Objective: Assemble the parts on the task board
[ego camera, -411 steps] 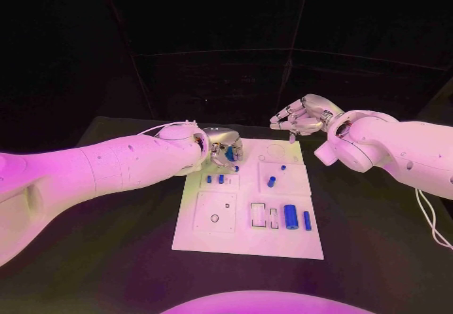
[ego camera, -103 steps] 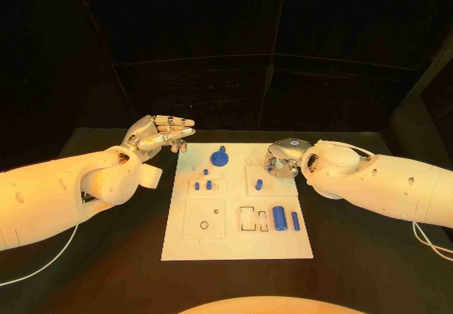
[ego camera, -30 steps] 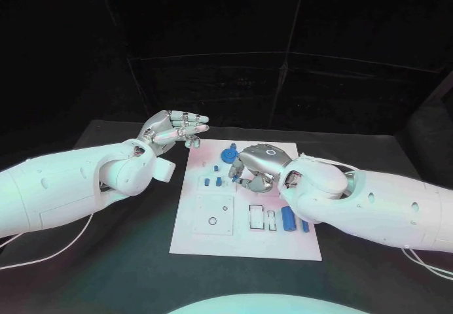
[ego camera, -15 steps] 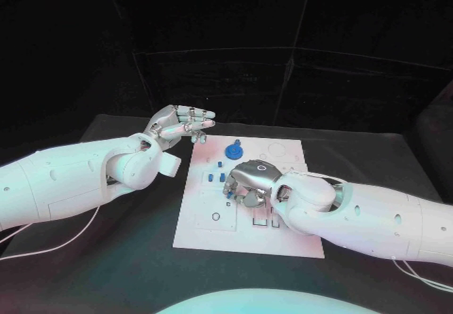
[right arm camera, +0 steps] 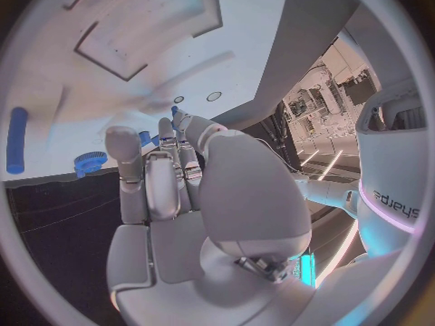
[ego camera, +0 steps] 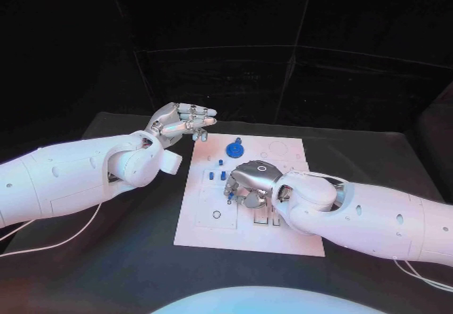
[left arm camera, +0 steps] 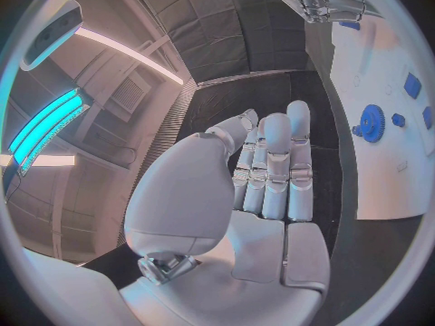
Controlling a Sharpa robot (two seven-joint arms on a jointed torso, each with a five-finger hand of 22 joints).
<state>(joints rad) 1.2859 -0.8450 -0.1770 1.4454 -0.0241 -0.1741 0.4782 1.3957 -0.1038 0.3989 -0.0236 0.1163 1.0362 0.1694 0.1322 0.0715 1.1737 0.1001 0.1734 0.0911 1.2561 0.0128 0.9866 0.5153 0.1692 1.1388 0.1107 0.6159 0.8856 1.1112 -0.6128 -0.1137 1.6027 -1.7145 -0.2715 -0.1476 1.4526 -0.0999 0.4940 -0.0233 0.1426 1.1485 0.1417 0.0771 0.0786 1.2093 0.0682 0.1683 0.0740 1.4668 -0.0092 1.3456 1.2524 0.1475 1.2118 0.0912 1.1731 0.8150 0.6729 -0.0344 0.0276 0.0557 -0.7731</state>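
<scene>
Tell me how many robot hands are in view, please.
2. The left robot hand is raised beside the task board's far left corner; the right robot hand is down over the board's middle.

I see a black table [ego camera: 113,229] running across the lower half of my head view, from the left edge to the right. A white board [ego camera: 203,232] lies flat on it at the middle of the frame, its long side running away from me. A thin white cable [ego camera: 57,242] trails over the table top at the lower left, and another white cable [ego camera: 420,278] lies at the lower right corner.
</scene>
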